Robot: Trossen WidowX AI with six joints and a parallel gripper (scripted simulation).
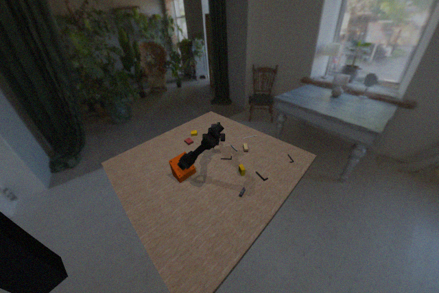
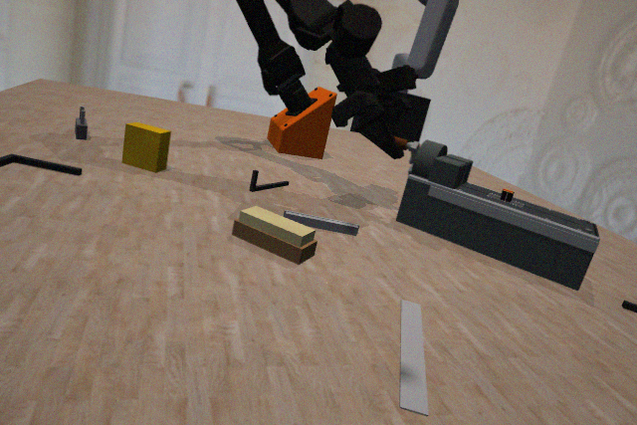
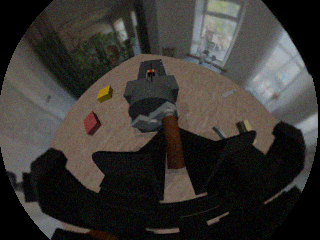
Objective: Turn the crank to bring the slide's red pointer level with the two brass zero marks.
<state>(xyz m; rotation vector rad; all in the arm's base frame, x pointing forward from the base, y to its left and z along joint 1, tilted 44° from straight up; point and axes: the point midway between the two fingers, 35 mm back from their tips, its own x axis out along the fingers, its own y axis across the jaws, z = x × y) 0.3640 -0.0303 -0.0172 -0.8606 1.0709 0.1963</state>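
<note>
The machine is a long dark grey box (image 2: 494, 235) with a rounded housing (image 2: 429, 157) (image 3: 151, 95) at its near end. A brown crank handle (image 3: 174, 150) sticks out from a light grey crank arm (image 3: 167, 110). My gripper (image 2: 399, 148) (image 3: 169, 130) is shut on the crank handle, with the dark fingers on both sides of it. The slide's small red-orange pointer (image 2: 508, 190) (image 3: 150, 73) shows on top of the box. The brass zero marks are too small to tell, so the pointer's offset is unclear. In the top view the arm hides the machine.
Yellow blocks (image 1: 241, 169) (image 3: 104, 94), a red block (image 1: 188, 141) (image 3: 91, 123), a cream-and-brown block (image 2: 275, 235), a grey bar (image 2: 321, 223), a flat pale strip (image 2: 413, 358) and black angled keys (image 1: 261, 176) (image 2: 46, 164) lie on the table. The arm's orange base (image 1: 182, 169) (image 2: 309, 126) stands behind.
</note>
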